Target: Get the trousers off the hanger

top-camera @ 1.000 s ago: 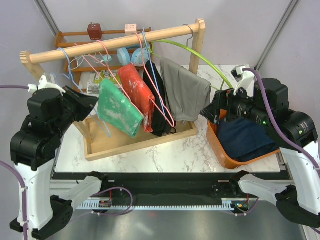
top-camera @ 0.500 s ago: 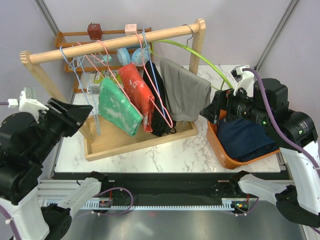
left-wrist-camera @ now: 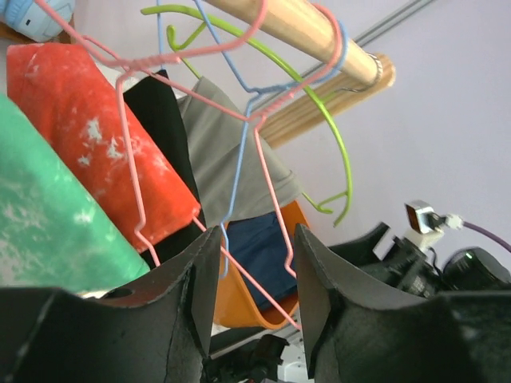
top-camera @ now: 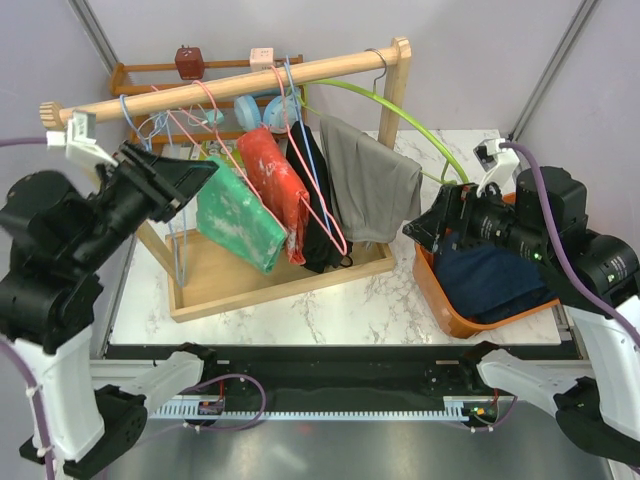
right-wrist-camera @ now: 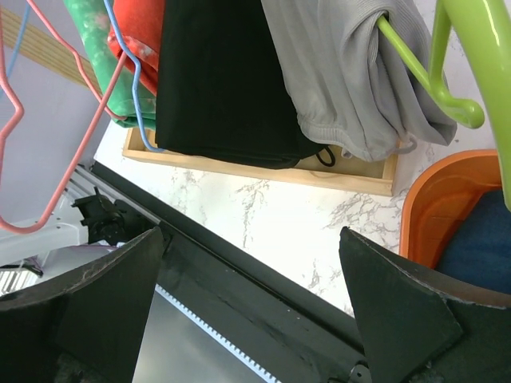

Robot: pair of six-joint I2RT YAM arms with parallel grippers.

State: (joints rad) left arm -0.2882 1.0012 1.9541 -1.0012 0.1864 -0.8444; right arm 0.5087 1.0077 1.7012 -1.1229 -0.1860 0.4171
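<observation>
Snagging looms: left gripper (top-camera: 195, 175), part-open and empty at nine o'clock of mint-green trousers (top-camera: 235, 215), may hook pink hanger (left-wrist-camera: 283, 100); right gripper (right-wrist-camera: 251, 239) gapes empty.

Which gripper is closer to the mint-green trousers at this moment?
Left. The left gripper is at the upper left edge of the mint-green trousers; the right gripper is by the orange bin, beyond the grey garment.
</observation>
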